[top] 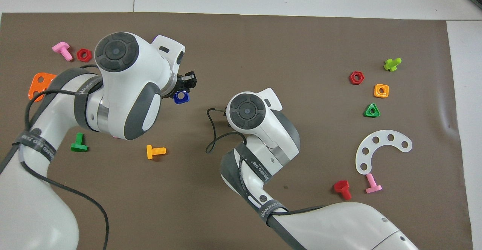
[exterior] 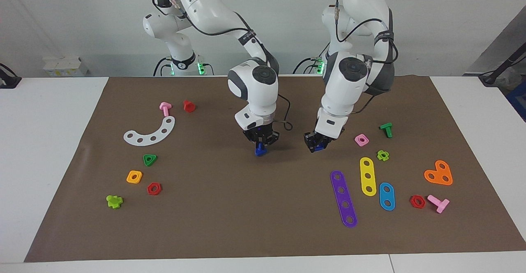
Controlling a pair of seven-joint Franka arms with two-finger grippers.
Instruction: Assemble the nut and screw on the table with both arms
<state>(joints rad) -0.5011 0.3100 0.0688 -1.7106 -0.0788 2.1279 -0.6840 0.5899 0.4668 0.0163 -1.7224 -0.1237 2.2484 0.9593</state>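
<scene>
My right end effector [exterior: 260, 144] hangs over the middle of the brown mat on the table [exterior: 49, 112], fingers pointing down and pinching the screw [exterior: 259, 151], which shows dark blue just under the fingertips. In the overhead view the wrist housing covers that end effector and the screw completely.

My left end effector [exterior: 315, 145] is over the mat beside it, toward the left arm's end of the table, fingers pressed on the nut [top: 181, 97]. The overhead view shows the dark-blue square with its round hole at the black fingertips [top: 187, 81]; in the facing view only a sliver of blue shows between them. The 2 end effectors are near each other but apart.

There are no containers; every loose part lies directly on the mat. At the right arm's end: a white curved strip [exterior: 152, 132], a pink bolt [exterior: 165, 108], a red bolt [exterior: 188, 105], a green triangular nut [exterior: 150, 159], an orange square nut [exterior: 134, 176] and a red hex nut [exterior: 154, 188]. At the left arm's end: a pink square nut [exterior: 361, 139], a green bolt [exterior: 386, 129], purple [exterior: 343, 198], yellow [exterior: 367, 176] and blue [exterior: 386, 196] strips.

The grey bands on both forearms carry white lettering that I cannot make out with certainty.
</scene>
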